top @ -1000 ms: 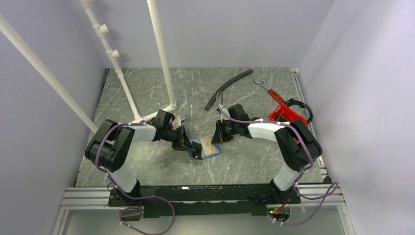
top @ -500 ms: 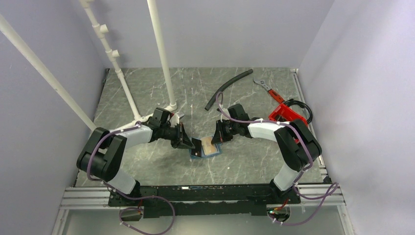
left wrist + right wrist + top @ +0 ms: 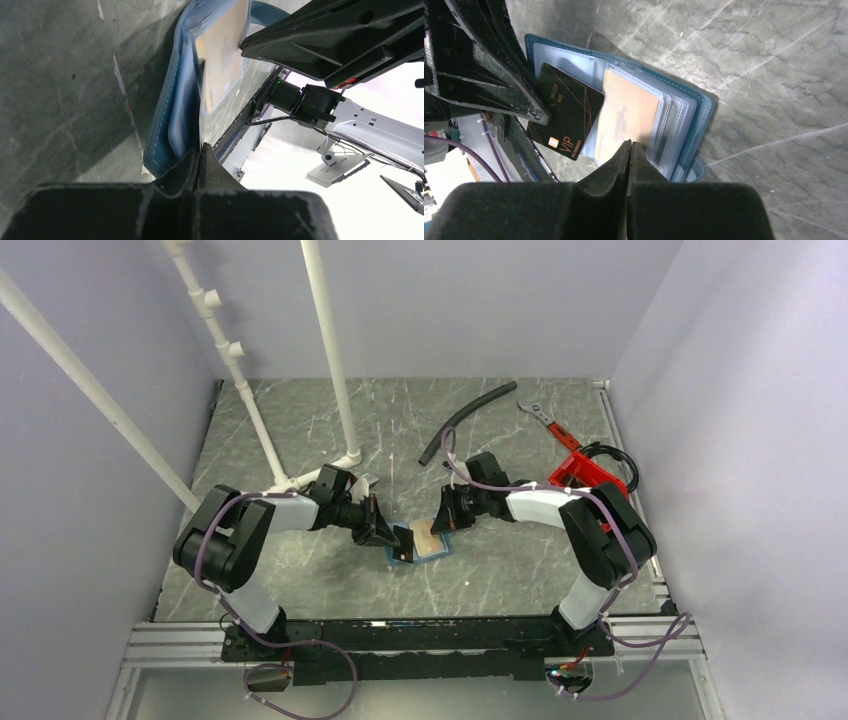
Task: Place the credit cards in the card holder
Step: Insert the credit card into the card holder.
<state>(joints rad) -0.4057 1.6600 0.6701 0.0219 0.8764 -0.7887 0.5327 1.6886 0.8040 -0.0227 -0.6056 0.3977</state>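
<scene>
The blue card holder [image 3: 436,548] lies open on the table between both grippers, its clear sleeves fanned out [image 3: 684,120]. A tan-brown card [image 3: 626,117] sits in a sleeve and also shows in the left wrist view [image 3: 225,55]. My left gripper [image 3: 392,538] is shut on a black card [image 3: 564,112] marked VIP and holds it slanted at the holder's left pocket [image 3: 175,100]. In the left wrist view the card is edge-on between my fingertips [image 3: 200,150]. My right gripper [image 3: 437,530] is shut, with its tips [image 3: 630,145] down on the tan card's sleeve.
A black hose [image 3: 465,420] and a wrench [image 3: 538,415] lie at the back. A red bin [image 3: 585,472] with a black cable stands at the right. White pipes [image 3: 330,360] rise at the back left, with a pipe foot close behind my left arm.
My left arm swung its elbow outward and came back. Its gripper stayed at the holder's left side with the black card. The right arm has not moved.
</scene>
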